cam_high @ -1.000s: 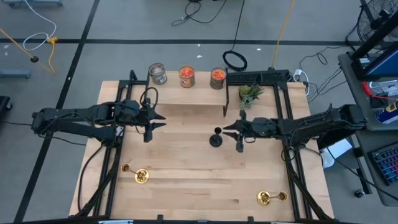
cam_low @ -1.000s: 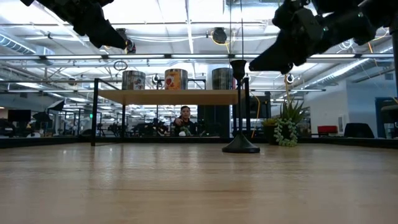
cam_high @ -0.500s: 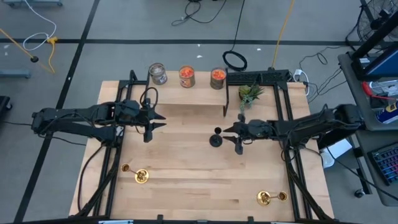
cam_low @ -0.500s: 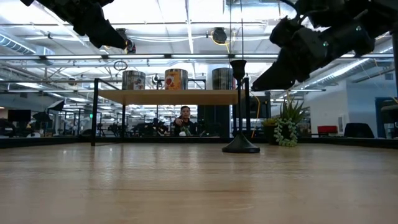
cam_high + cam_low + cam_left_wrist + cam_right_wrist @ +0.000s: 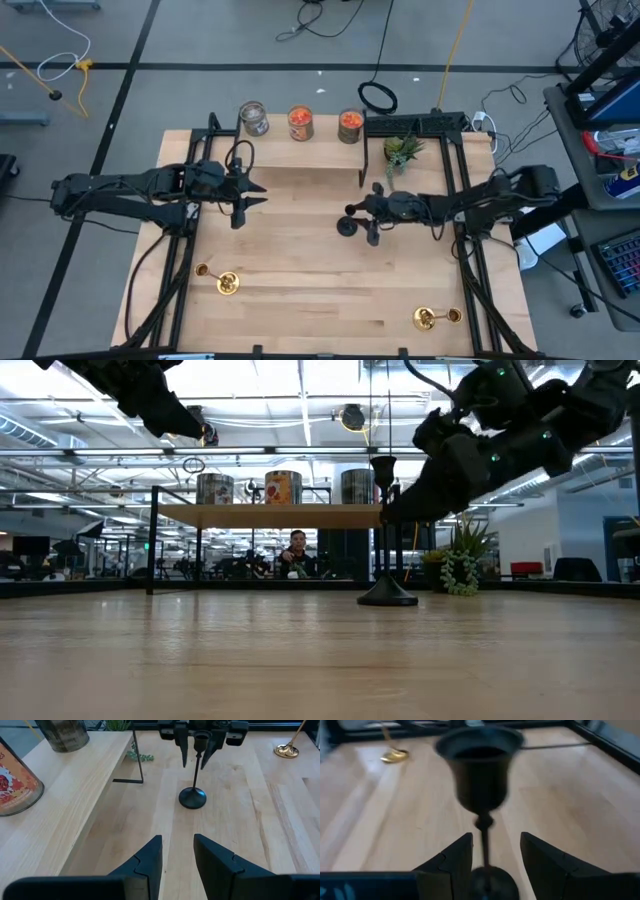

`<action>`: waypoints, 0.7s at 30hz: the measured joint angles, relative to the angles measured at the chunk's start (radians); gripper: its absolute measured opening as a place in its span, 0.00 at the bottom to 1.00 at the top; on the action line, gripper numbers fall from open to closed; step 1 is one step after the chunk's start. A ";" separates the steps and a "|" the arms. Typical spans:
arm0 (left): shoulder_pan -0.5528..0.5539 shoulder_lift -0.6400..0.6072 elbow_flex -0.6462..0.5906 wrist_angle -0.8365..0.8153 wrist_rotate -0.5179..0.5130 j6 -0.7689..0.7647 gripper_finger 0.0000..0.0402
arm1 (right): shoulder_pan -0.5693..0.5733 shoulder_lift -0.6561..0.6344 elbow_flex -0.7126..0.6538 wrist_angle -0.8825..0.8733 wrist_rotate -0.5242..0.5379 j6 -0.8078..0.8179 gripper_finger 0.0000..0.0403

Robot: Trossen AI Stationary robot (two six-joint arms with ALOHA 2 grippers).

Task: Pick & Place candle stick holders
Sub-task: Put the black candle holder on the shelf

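The black candle stick holder (image 5: 346,225) stands upright on its round base in the middle of the table; it also shows in the low view (image 5: 387,596). My right gripper (image 5: 356,211) is open. Its fingers stand on either side of the holder's slim stem (image 5: 483,837) below the cup and do not visibly touch it. My left gripper (image 5: 262,195) is open and empty, above the table's left half. Two gold candle stick holders stand upright near the front edge, one at the left (image 5: 222,282) and one at the right (image 5: 435,318).
A raised wooden shelf (image 5: 300,150) runs along the far side and carries three round jars (image 5: 300,123). A small green plant (image 5: 402,150) stands at its right end. Black frame rails (image 5: 465,250) run down both table sides. A person shows far behind the table (image 5: 296,550).
My right gripper has gone down and toward the table's left, up to the black candle stick holder, so its open fingers now stand on either side of the stem. The holder has not moved.
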 joint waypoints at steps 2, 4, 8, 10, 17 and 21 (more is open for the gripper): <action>0.000 0.000 0.000 0.000 0.000 0.000 0.29 | -0.016 0.018 0.000 0.036 -0.080 -0.016 0.41; 0.000 0.000 0.000 0.000 0.000 0.000 0.29 | -0.031 0.037 0.000 0.074 -0.126 -0.028 0.40; 0.000 0.000 0.000 -0.001 0.000 0.000 0.29 | -0.057 0.060 0.000 0.080 -0.124 -0.021 0.33; 0.000 0.000 0.000 -0.002 0.000 0.000 0.29 | -0.066 0.071 0.000 0.084 -0.127 -0.019 0.27; 0.000 0.000 0.000 -0.003 0.000 0.001 0.29 | -0.078 0.074 0.000 0.124 -0.127 -0.020 0.03; 0.000 0.000 0.000 -0.003 0.000 0.001 0.29 | -0.077 0.074 0.009 0.218 -0.158 0.041 0.06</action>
